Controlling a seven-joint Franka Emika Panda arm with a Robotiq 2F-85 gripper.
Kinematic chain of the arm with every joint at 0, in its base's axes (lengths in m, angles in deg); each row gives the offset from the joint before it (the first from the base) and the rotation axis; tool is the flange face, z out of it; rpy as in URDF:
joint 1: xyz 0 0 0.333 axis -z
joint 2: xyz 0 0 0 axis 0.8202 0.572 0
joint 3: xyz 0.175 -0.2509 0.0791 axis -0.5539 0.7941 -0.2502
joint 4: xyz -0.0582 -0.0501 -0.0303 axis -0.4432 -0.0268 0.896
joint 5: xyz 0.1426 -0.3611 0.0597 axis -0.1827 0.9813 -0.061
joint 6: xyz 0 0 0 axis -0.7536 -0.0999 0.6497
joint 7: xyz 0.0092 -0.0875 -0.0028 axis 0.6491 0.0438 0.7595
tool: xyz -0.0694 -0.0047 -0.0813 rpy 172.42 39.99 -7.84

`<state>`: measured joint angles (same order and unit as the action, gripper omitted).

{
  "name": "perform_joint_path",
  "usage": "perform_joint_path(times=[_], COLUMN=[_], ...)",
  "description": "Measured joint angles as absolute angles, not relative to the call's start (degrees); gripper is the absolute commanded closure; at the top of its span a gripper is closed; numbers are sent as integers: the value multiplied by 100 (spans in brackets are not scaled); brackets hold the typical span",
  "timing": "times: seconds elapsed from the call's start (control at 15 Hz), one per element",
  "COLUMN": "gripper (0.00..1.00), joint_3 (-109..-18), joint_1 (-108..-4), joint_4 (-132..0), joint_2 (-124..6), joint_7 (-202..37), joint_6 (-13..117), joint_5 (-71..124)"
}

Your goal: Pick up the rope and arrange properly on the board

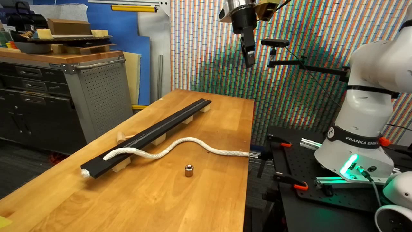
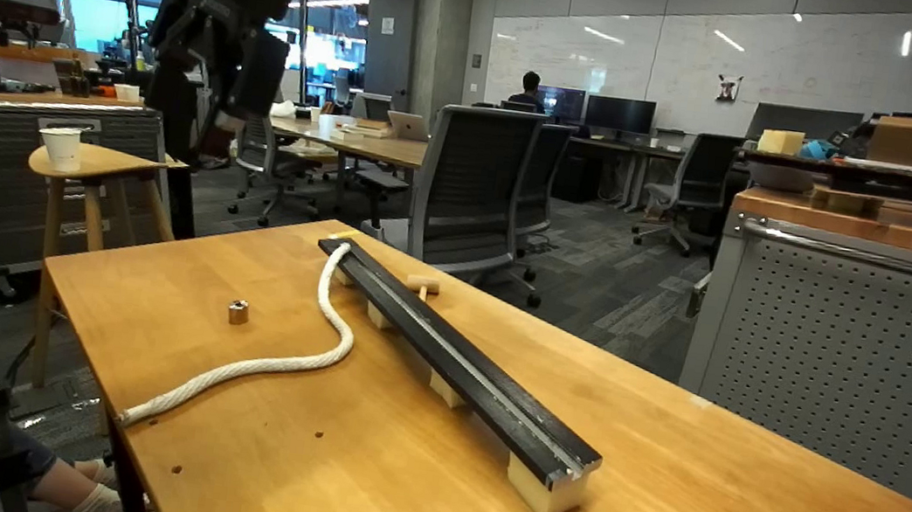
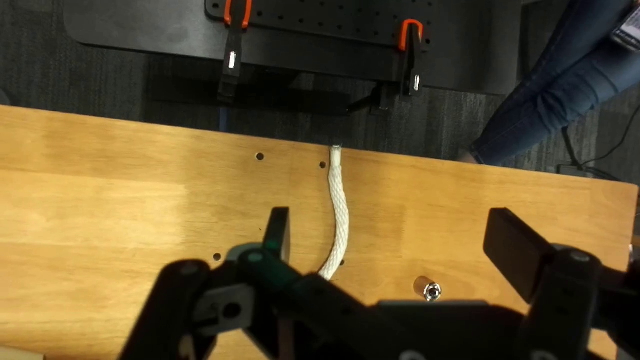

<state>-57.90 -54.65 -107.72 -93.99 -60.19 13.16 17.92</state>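
The white rope [image 1: 225, 152] lies in a wavy line on the wooden table, also seen in an exterior view [image 2: 256, 365] and the wrist view [image 3: 341, 215]. One end reaches the table edge on the robot's side. The other part bends over one end of the long black board [image 1: 154, 129]; a white frayed tuft [image 1: 85, 173] shows at that board end. The board also shows in an exterior view [image 2: 453, 348], with a groove along its top. My gripper [image 3: 390, 225] is open and empty, high above the table, in both exterior views too [image 1: 249, 59] [image 2: 200, 125].
Several light blocks [image 2: 547, 488] hold the board off the table. A small metal cylinder [image 1: 189, 170] stands beside the rope. A wooden mallet [image 2: 422, 284] lies against the board's far side. A person's legs [image 3: 550, 100] are beside the robot's black bench [image 3: 150, 25].
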Motion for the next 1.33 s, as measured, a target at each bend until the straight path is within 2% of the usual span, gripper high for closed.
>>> perform_joint_path(times=[0.6, 0.93, 1.33], gripper=[0, 0, 0], joint_3=[-6093, -6440, -6767], joint_1=[-5359, -5358, -5365], joint_4=[-12250, -13090, -13168], joint_2=[-9933, -10369, -10113], joint_7=[-6917, -7189, -7335], joint_6=[4115, 4766, 5942], joint_5=[1996, 2294, 2403])
